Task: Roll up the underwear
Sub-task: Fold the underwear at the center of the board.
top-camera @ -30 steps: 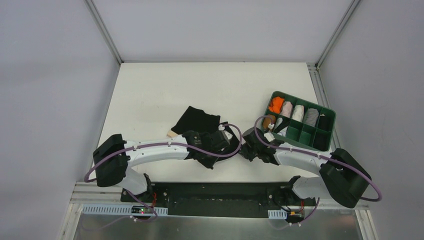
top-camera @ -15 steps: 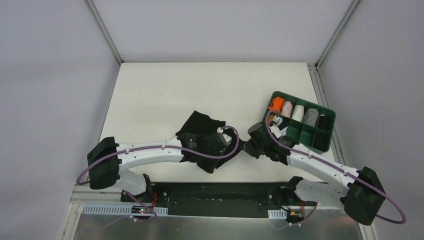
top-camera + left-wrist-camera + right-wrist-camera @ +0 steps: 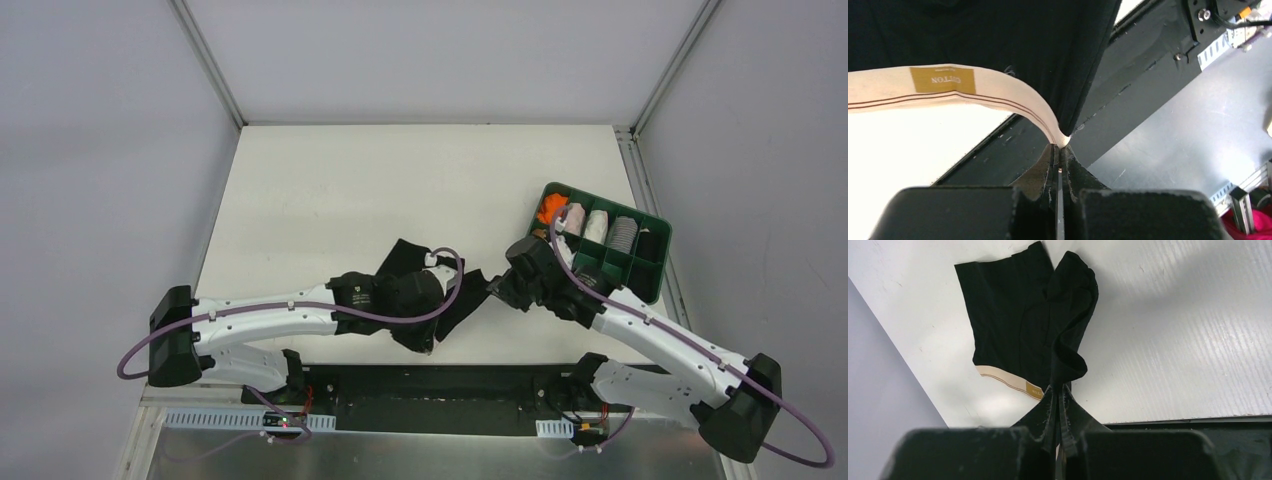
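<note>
Your left gripper (image 3: pixel 1059 156) pinches the beige waistband (image 3: pixel 998 90) of the underwear (image 3: pixel 998 35), and your right gripper (image 3: pixel 1058 396) clamps its black fabric. Only the wrist views show this. The garment sits between them at the table's (image 3: pixel 400 170) near edge. Farther right, the green tray (image 3: pixel 664 252) holds rolled garments (image 3: pixel 598 226).

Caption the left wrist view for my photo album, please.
Left gripper pinches the underwear by its tan waistband corner, label showing.

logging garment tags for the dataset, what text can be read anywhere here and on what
"COTTON" (seen upside down, first letter unclear): on the gold label on the waistband of the underwear, left wrist view.
Same label in the right wrist view: too small to read.
No other text is readable.
</note>
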`<state>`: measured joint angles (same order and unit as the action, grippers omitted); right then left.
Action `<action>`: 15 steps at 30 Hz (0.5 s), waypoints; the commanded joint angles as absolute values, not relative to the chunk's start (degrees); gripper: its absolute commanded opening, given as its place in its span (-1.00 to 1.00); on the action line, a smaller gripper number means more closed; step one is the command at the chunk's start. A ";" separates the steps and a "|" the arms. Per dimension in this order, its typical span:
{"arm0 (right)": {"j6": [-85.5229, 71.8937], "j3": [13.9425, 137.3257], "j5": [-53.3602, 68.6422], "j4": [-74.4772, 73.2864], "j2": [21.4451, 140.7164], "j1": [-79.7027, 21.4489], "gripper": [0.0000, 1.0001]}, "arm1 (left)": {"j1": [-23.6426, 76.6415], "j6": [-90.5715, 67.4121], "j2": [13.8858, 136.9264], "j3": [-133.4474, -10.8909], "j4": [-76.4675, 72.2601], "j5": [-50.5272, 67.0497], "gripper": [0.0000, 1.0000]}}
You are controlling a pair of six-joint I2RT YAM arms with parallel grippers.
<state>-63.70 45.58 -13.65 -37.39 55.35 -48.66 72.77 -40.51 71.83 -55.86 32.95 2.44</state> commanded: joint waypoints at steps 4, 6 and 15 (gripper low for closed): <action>-57.64 52.20 -19.23 -36.81 59.13 -48.73 -1.00 | 72.00 -41.66 69.09 -57.33 37.60 -5.92 -1.00; -56.15 54.04 -19.35 -35.16 61.76 -48.78 -1.00 | 70.09 -41.74 67.82 -56.56 38.03 -6.89 -1.00; -50.11 63.92 -17.73 -25.90 76.25 -48.66 -1.00 | 59.64 -41.80 61.90 -51.89 38.23 -5.46 -1.00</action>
<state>-54.57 58.00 -16.60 -31.55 71.48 -48.69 62.74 -41.21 64.45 -53.76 35.99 -5.02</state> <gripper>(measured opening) 0.009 0.011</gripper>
